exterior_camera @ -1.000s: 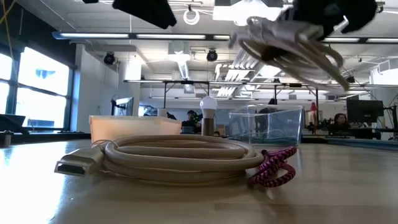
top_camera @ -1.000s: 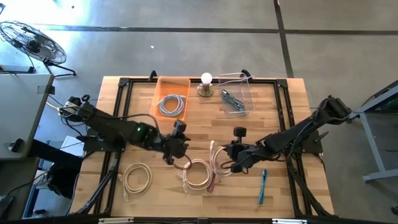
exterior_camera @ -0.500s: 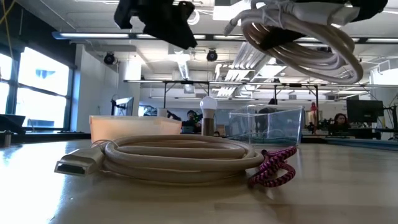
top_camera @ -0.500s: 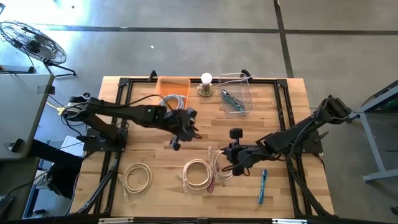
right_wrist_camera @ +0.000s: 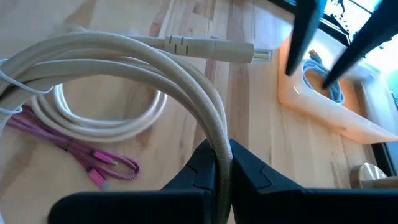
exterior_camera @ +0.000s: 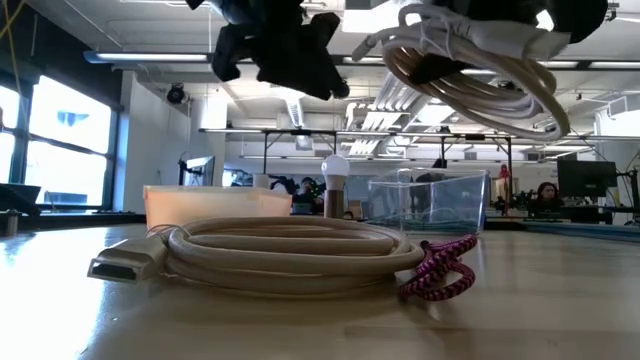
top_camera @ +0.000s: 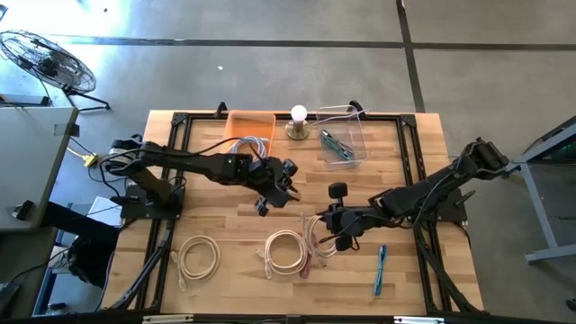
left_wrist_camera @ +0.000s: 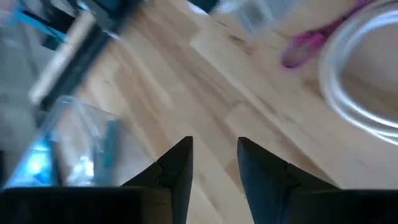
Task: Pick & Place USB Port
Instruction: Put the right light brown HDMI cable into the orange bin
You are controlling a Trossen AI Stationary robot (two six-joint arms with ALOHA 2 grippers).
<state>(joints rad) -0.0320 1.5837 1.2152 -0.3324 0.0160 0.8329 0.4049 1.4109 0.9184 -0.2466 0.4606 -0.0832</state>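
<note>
Wooden table (top_camera: 405, 144) from above: my right end effector (top_camera: 335, 227) lifts a cream USB cable (top_camera: 315, 236) right of centre, clear of the other coils. My right wrist view shows fingers pinching it. My left end effector (left_wrist_camera: 214, 163), slightly spread, holds nothing.

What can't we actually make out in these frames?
- Left end effector: the left wrist view is motion-blurred, so fine detail is unclear.
- Clear bin contents: too small in the high view, smeared in the left wrist view.
- Held cream cable: top of its coil is cut off by the low view's upper edge.
- Orange tray: partly hidden by the left arm in the right wrist view.
</note>
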